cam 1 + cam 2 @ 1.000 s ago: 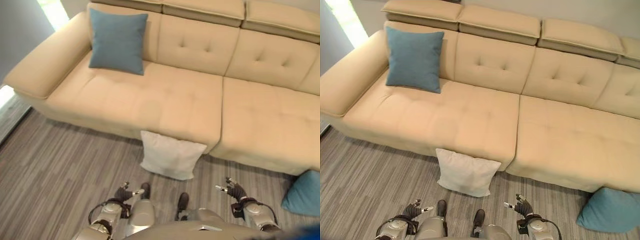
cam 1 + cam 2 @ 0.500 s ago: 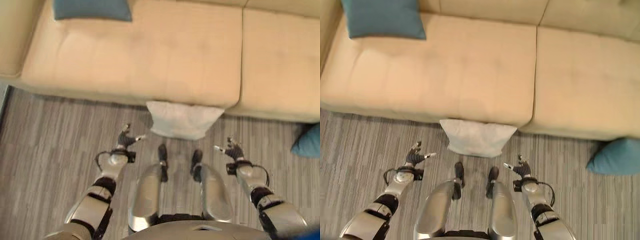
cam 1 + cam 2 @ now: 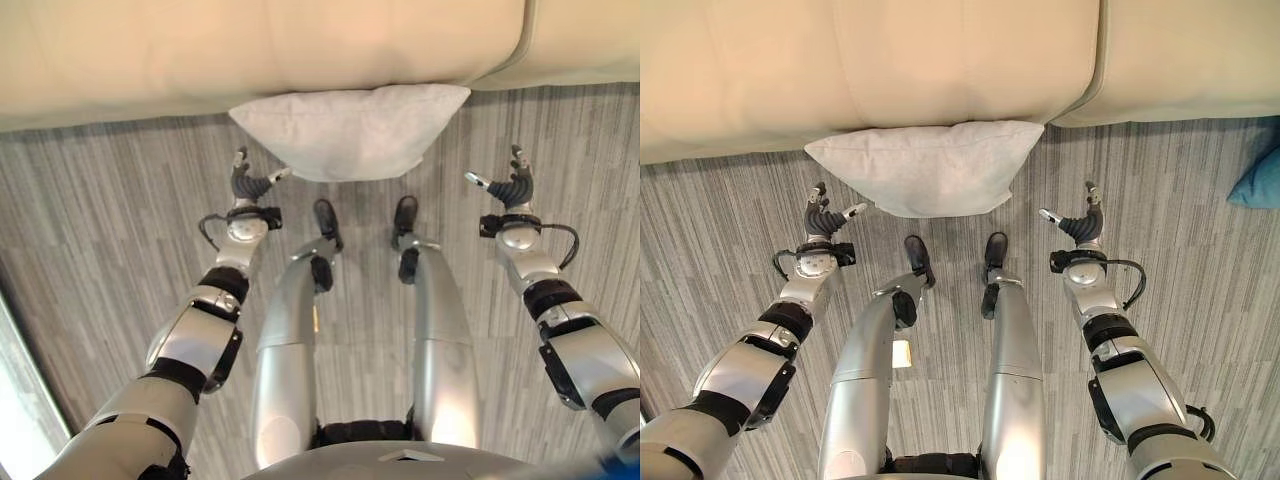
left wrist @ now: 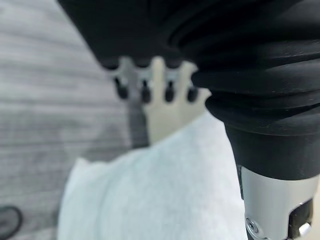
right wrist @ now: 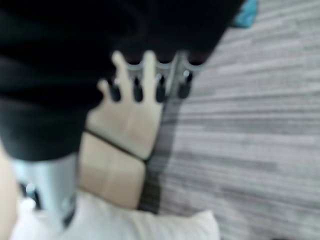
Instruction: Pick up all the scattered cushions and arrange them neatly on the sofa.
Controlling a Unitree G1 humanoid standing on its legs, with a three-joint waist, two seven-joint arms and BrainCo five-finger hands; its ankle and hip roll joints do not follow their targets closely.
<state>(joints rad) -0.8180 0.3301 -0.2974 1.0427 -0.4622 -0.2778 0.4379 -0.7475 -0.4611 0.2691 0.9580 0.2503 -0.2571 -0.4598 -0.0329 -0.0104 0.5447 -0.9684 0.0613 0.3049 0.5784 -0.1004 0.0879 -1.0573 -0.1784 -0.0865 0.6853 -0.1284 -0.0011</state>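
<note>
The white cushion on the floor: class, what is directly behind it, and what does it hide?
Behind the white cushion stands the beige sofa, whose front it leans against. The cushion covers part of the sofa's base and the floor under it.

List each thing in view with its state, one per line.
White square fabric cushion: on the floor, leaning against the sofa front, untouched.
Blue cushion: on the floor, at the right.
Beige sofa: seat bare here.
Left hand: open, empty.
Right hand: open, empty.
</note>
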